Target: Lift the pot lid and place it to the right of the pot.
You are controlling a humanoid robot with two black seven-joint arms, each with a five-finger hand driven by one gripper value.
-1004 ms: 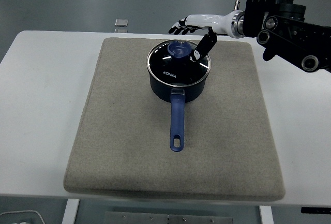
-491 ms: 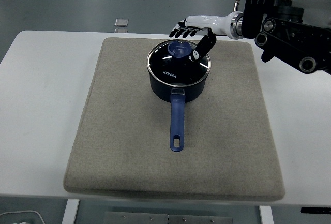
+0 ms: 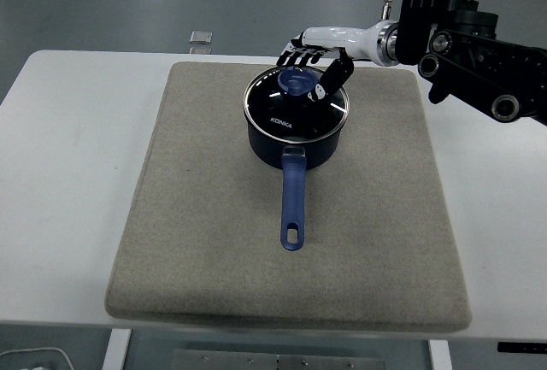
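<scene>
Lid [image 3: 296,101] on pot [image 3: 295,143], pot on mat [image 3: 197,242], mat on table [image 3: 68,173]

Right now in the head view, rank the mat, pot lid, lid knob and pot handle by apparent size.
1. Mat
2. Pot lid
3. Pot handle
4. Lid knob, partly crowded by the robot hand reaching over it.

The right hand [image 3: 318,61] hovers over the lid [image 3: 296,101] (fingers [image 3: 297,56] spread around its blue knob [image 3: 296,82]) on the pot [image 3: 293,144].
</scene>
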